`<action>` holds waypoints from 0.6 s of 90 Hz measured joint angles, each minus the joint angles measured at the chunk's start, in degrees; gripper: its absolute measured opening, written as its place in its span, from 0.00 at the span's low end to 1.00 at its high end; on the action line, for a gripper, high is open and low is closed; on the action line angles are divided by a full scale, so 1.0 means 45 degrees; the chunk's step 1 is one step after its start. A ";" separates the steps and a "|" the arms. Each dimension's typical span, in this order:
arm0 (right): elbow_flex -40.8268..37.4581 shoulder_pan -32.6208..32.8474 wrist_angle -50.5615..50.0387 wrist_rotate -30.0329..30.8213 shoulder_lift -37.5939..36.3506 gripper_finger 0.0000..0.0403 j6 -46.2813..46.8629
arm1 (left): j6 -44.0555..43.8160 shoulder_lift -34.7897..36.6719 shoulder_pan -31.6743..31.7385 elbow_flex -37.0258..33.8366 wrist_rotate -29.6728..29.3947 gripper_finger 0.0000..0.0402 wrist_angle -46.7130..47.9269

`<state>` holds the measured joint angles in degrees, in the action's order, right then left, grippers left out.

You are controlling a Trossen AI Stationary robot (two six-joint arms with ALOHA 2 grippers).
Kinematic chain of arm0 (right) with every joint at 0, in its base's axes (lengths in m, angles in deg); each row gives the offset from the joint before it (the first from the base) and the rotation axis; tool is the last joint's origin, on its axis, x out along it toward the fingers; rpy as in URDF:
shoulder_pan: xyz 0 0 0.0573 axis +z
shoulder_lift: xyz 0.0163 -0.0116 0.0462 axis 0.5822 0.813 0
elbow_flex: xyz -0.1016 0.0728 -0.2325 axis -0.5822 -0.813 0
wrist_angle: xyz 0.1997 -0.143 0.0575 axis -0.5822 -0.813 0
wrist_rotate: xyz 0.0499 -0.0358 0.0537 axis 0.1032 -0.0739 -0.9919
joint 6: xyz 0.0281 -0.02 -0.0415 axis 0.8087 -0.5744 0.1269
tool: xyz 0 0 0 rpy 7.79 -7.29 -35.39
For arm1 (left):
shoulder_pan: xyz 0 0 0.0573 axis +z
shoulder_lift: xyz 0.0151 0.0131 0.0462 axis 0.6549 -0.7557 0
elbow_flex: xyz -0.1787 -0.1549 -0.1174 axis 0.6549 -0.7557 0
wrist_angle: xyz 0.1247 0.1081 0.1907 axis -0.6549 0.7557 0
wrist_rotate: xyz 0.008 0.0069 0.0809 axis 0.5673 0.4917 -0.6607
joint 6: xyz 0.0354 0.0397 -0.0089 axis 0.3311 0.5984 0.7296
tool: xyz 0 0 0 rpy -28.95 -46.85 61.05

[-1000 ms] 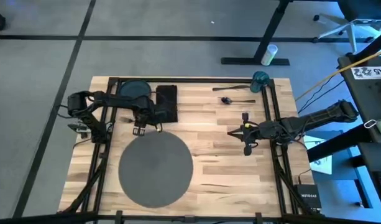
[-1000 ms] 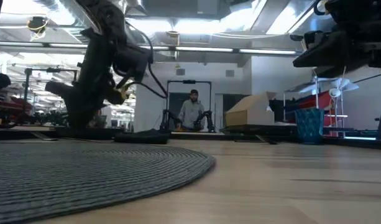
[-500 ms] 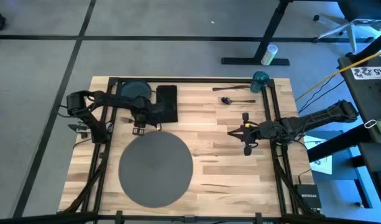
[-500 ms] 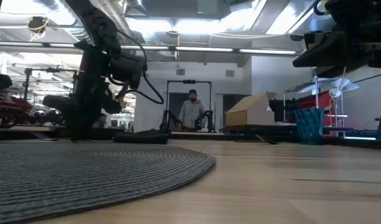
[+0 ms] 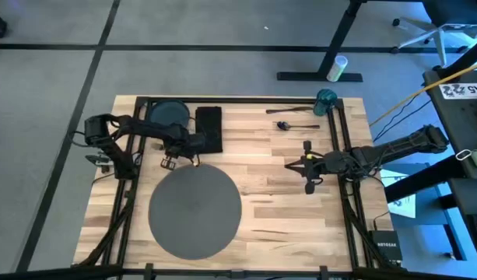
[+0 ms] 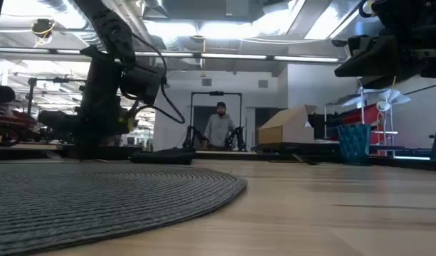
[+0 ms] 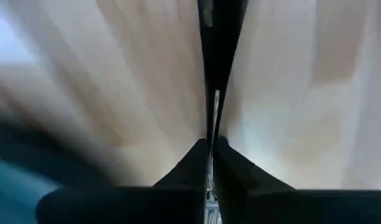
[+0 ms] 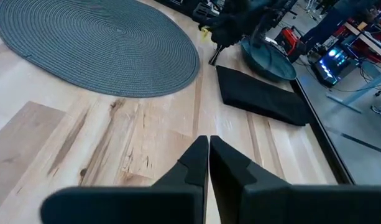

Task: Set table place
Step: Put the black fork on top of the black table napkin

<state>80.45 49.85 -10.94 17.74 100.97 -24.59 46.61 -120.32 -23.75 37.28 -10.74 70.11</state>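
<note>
The placemat (image 5: pixel 195 211) sits flat on the near-left part of the table (image 5: pixel 285 202). Left gripper (image 5: pixel 168 162) hangs just past its far edge — right next to the plate (image 5: pixel 165 111) and black napkin (image 5: pixel 209 128). Right gripper (image 5: pixel 306 166) is mid-right, well apart from the mat — spoon (image 5: pixel 294 124) and teal cup (image 5: pixel 326 100) up in the far corner.

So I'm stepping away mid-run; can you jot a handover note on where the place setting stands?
Left pincer: shut on a thin dark utensil, over bare wood beside the round dark-grey woven placemat.
Right pincer: shut, empty, waiting at mid-table right.
Round dark blue-grey plate and black rectangular napkin lie at the far left edge of the light wooden table; two dark utensils and a teal cup far right.
Done: placemat laid. Left: everything else.
</note>
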 joint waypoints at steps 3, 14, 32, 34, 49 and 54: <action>0.0000 0.0000 0.0000 0.0000 -0.0001 0.00 0.0000 | 0.0128 0.0000 -0.0154 0.0000 -0.0292 0.00 0.0290; 0.0000 0.0000 0.0000 0.0000 -0.0001 0.00 0.0000 | 0.0187 0.0005 -0.0786 0.0019 -0.0740 0.00 0.1183; 0.0000 0.0000 0.0000 0.0000 0.0002 0.00 -0.0004 | 0.0409 0.0012 -0.2228 0.0037 -0.1562 0.00 0.1762; 0.0000 0.0000 0.0000 0.0000 0.0003 0.00 -0.0005 | 0.0570 0.0014 -0.2394 0.0063 -0.1693 0.00 0.1766; 0.0000 0.0000 0.0013 0.0003 0.0000 0.00 -0.0013 | 0.1843 0.0015 -0.3088 0.0604 -0.2124 0.00 0.1424; 0.0000 0.0000 0.0015 0.0081 0.0002 0.00 -0.0019 | 0.2229 0.0015 -0.3164 0.0895 -0.2303 0.00 0.1165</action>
<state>80.45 49.85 -10.87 18.10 100.98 -24.68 56.64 -120.25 -37.99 41.31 -21.10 75.35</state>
